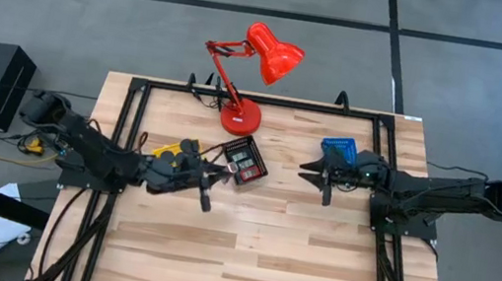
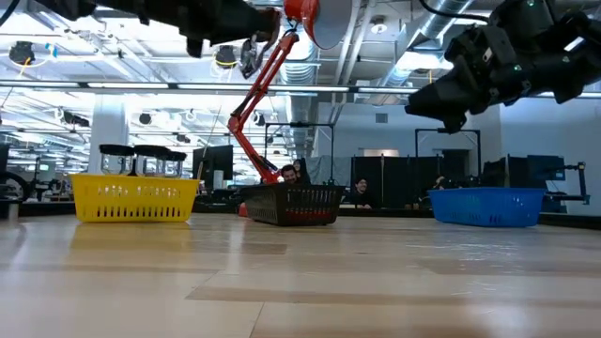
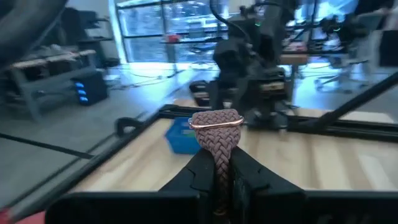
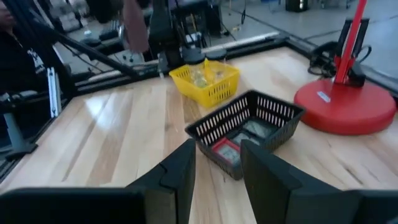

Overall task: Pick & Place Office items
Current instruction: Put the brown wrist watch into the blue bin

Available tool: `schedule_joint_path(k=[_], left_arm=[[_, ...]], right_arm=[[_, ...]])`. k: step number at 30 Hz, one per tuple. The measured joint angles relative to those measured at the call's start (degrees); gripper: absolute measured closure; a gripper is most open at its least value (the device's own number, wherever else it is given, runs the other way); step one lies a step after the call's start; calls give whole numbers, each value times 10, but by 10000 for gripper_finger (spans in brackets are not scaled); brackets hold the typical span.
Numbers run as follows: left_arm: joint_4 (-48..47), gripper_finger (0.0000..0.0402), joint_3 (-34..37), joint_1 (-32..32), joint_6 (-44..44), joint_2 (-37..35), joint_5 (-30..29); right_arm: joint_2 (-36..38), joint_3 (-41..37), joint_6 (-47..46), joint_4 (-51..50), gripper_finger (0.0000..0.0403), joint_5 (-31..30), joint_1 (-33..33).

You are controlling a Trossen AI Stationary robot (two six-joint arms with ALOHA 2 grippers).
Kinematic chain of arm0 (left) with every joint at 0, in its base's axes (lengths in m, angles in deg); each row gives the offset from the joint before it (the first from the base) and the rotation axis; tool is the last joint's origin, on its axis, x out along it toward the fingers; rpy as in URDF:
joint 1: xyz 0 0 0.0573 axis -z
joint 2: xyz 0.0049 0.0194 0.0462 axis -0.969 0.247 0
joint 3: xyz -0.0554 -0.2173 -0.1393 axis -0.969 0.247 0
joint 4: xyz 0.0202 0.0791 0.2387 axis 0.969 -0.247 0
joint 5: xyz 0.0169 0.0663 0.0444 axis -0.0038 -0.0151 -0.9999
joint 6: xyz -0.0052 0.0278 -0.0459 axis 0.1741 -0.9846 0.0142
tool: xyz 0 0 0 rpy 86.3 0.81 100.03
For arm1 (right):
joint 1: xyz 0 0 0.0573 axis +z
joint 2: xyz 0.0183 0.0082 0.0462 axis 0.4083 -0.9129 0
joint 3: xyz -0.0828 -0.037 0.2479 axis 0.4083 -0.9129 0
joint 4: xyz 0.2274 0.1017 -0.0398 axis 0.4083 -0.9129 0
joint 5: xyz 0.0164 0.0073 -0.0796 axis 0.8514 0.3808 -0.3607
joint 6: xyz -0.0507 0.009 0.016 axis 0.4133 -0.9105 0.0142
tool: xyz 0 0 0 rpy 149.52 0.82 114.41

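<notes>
Left gripper (image 3: 221, 171) jaws clenched on a braided strap (image 3: 216, 134); thin pinch may slip before the black mesh tray (image 1: 246, 160). Right gripper (image 4: 216, 168) jaws released, empty.

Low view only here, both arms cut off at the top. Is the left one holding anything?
Observer: Yes. Left gripper is shut on a braided band with a metal clasp.
Operator: Right one?
Observer: Right gripper is open, with nothing between its fingers.
Operator: Where is it over the table?
Observer: From above, it sits beside the blue tray, pointing toward the black tray.
</notes>
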Motion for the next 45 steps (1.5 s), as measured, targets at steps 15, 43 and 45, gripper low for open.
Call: schedule_joint_path(k=[15, 43, 45], left_arm=[[57, 392, 0, -24, 18, 44, 75], [88, 392, 0, -24, 18, 44, 86], [88, 392, 0, -24, 18, 44, 86]], right_arm=[[0, 0, 36, 133, 284, 0, 60], [-318, 174, 50, 286, 208, -55, 130], [-346, 201, 48, 282, 210, -25, 129]])
